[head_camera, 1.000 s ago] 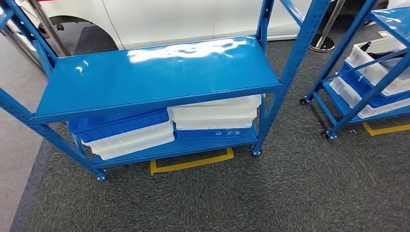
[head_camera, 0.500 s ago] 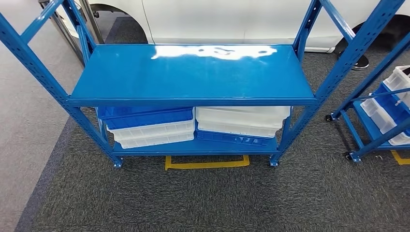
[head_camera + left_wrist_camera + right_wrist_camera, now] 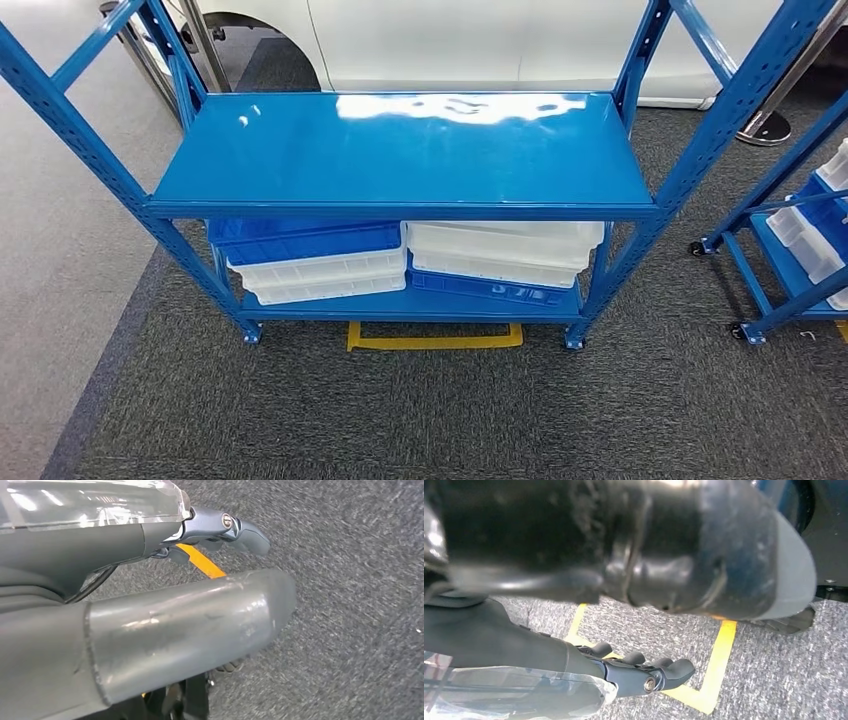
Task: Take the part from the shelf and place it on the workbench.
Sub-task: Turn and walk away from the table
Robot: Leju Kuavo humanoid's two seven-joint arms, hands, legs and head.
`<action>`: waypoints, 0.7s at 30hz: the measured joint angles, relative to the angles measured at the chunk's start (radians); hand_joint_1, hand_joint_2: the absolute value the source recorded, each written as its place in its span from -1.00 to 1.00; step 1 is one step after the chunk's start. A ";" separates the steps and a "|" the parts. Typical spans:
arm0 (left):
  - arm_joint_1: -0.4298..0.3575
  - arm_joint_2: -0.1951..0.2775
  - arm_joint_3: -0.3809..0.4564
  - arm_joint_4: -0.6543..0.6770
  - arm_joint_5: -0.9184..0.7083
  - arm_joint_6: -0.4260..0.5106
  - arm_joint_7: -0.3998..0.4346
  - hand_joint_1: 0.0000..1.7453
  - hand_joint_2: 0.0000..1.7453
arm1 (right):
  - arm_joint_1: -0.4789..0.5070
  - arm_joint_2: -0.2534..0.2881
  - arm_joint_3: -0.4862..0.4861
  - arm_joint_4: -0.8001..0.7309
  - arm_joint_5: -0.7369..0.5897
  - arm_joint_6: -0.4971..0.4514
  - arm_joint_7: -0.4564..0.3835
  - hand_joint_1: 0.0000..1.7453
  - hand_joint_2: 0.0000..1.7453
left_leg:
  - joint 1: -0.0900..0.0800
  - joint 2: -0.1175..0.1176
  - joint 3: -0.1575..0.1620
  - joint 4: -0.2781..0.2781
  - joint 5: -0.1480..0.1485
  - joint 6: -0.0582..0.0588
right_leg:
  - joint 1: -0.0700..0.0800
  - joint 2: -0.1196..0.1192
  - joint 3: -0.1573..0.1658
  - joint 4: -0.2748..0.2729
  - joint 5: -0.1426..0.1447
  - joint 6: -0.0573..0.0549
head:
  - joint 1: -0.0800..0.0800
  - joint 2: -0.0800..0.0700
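Both robot hands, left and right, hang empty, fingers loosely apart; no legible writing.

A blue metal shelf stands across the middle of the head view, square to the camera; its glossy upper deck is bare and catches a white glare along the far edge; perforated blue uprights rise at its corners toward the frame's top; the lower deck, just above the carpet, carries stacked shallow bins: a blue bin over white bins at lower left, white bins over a blue bin at lower right; no part can be told apart.
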 joint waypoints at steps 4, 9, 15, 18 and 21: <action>-0.003 0.002 0.001 -0.001 0.001 -0.001 -0.001 -1.00 -1.00 | -0.001 0.002 0.000 0.000 0.000 0.004 0.000 -1.00 -1.00 | -0.010 0.008 0.053 -0.113 0.023 0.019 | 0.003 -0.006 0.004 -0.001 -0.005 0.019 | 0.000 0.000; -0.001 -0.002 0.004 -0.001 0.002 -0.001 0.000 -1.00 -1.00 | -0.002 0.000 -0.003 0.000 0.000 0.004 0.002 -1.00 -1.00 | 0.001 0.004 0.073 -0.139 0.031 0.041 | -0.002 0.012 -0.072 0.161 -0.092 0.042 | 0.000 0.000; -0.001 -0.006 0.007 -0.001 0.003 -0.001 0.002 -1.00 -1.00 | 0.000 -0.004 -0.008 0.000 0.000 0.004 0.003 -1.00 -1.00 | 0.001 -0.009 0.090 -0.125 0.005 0.029 | -0.017 0.016 -0.080 0.097 0.012 0.054 | 0.000 0.000; -0.002 -0.007 0.007 -0.001 0.001 0.000 0.002 -1.00 -1.00 | -0.001 -0.004 -0.008 0.000 0.000 0.003 0.003 -1.00 -1.00 | -0.003 -0.013 0.089 -0.115 -0.010 0.010 | -0.012 0.021 -0.049 0.025 0.028 0.041 | 0.000 0.000; -0.003 -0.007 0.007 -0.001 -0.005 0.003 0.002 -1.00 -1.00 | 0.000 -0.004 -0.008 0.000 0.000 0.003 0.003 -1.00 -1.00 | 0.002 -0.010 0.085 -0.094 -0.029 -0.004 | -0.013 0.019 -0.044 0.017 0.029 0.019 | 0.000 0.000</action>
